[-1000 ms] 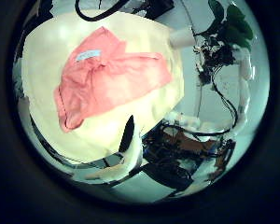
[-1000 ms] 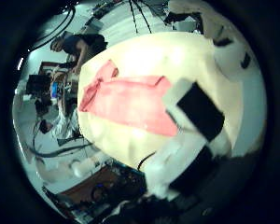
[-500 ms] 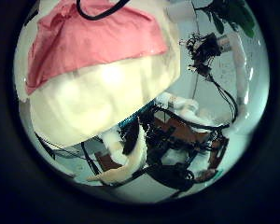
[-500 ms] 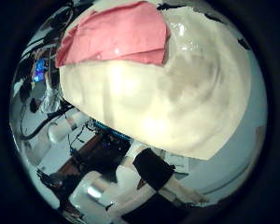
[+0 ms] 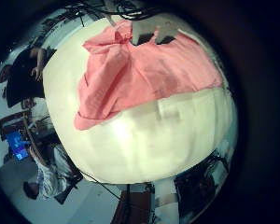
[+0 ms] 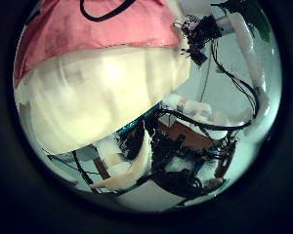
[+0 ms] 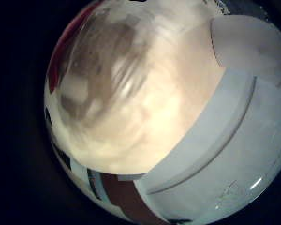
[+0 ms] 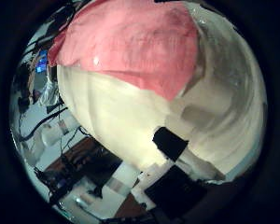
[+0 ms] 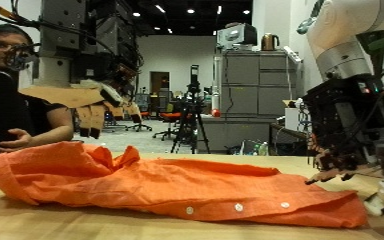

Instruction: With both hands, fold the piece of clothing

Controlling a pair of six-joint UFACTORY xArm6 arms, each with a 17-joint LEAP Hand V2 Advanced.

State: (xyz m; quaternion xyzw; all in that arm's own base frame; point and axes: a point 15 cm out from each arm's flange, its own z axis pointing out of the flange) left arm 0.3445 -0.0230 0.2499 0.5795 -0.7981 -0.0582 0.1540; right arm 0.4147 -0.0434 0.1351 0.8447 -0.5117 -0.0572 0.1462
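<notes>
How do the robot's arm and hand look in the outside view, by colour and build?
A smooth white rounded arm comes down from the top edge. Below it hangs a hand built of black blocky parts with some white pieces, and thin dark wiring runs across it.

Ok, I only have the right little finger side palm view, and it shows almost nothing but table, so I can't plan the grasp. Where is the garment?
Observer: In the outside view the orange garment lies spread out lengthwise on the table, not yet folded.
Operator: Is a hand near it?
Observer: One hand hangs down over one end of it. I cannot tell which hand it is.
Operator: Anything to tell me which way the garment lies?
Observer: A row of buttons shows along the edge nearest the outside camera.
</notes>
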